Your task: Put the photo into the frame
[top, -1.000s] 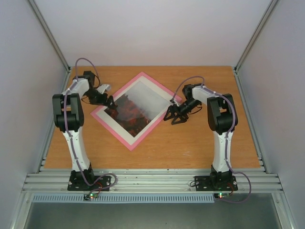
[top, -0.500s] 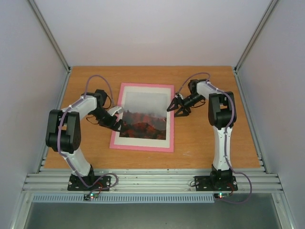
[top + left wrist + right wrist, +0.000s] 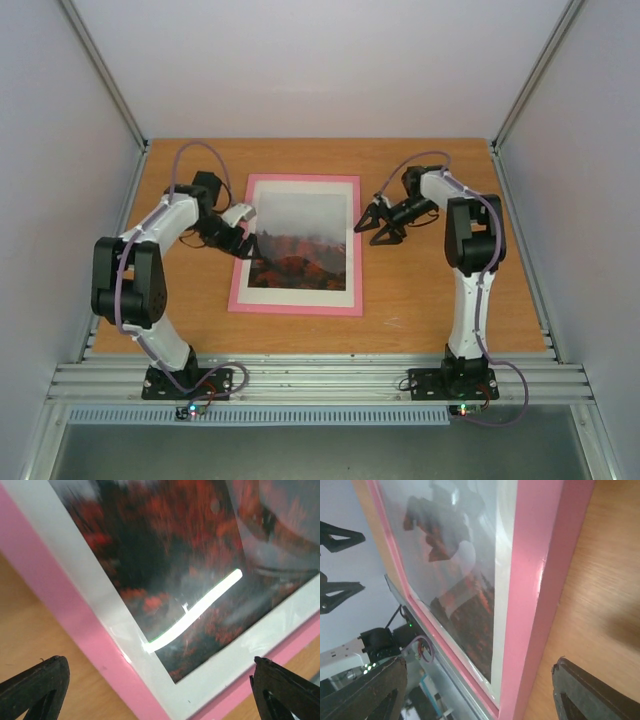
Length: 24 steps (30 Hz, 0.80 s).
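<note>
the frame (image 3: 295, 309) lies flat on the wooden surface (image 3: 430, 300), roughly midway between the two arms. its long sides run from near to far and it is turned slightly off square. the photo (image 3: 300, 240) sits inside it, grey sky toward the far end and red-orange dark mountains toward the near end. a white mat (image 3: 296, 295) shows as a pale band between the print and the thin pink border.

the left tool (image 3: 245, 244) is over the frame's left side, about halfway along its length. its fingers stand wide apart and grip nothing. in the left wrist view the two black fingertips sit at the bottom corners of the picture, with the pink border, the white band and the dark red part of the print spread between them. a bright strip of glare (image 3: 195, 610) crosses the pane there. whether the fingertips touch the frame cannot be told.

the right tool (image 3: 368, 228) is just beside the frame's right edge, about halfway along its length. its fingers are also apart and hold nothing. the right wrist view looks along that pink edge, with bare wood to one side. on the other side the glossy pane mirrors a dark shape above it.
</note>
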### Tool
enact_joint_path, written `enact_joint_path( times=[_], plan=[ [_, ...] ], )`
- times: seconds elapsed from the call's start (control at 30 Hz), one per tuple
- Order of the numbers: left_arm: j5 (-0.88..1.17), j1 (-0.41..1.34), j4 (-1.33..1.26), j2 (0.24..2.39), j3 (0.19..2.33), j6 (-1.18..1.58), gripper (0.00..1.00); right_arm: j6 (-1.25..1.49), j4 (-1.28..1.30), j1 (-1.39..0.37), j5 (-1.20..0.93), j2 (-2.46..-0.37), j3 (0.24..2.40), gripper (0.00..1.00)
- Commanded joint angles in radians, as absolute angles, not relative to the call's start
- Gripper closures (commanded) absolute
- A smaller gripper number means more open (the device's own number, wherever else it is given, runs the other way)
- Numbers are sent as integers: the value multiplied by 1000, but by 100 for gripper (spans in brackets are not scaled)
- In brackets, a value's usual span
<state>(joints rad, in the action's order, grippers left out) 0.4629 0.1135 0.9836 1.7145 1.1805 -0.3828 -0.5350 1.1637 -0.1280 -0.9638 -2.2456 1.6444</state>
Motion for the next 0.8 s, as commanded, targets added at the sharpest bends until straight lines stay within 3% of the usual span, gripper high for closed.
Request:
enact_joint_path(
  times=[0.0,0.4,0.57,0.77],
  plan=[
    [379,110,987,1653,1322,-355,1,-595,1185,-56,-929,-2102,1676,19],
    [232,61,1176,1700,1806,-313,1,-696,1309,165,-954,-1895,1826,1],
    [273,-34,1186,1676,1835,-277,1,-796,1395,271,-956,-1808,1830,1],
    [200,-51,1146,1606,1721,-261,1,-874,1459,373,-956,-1711,1732,2]
  ],
)
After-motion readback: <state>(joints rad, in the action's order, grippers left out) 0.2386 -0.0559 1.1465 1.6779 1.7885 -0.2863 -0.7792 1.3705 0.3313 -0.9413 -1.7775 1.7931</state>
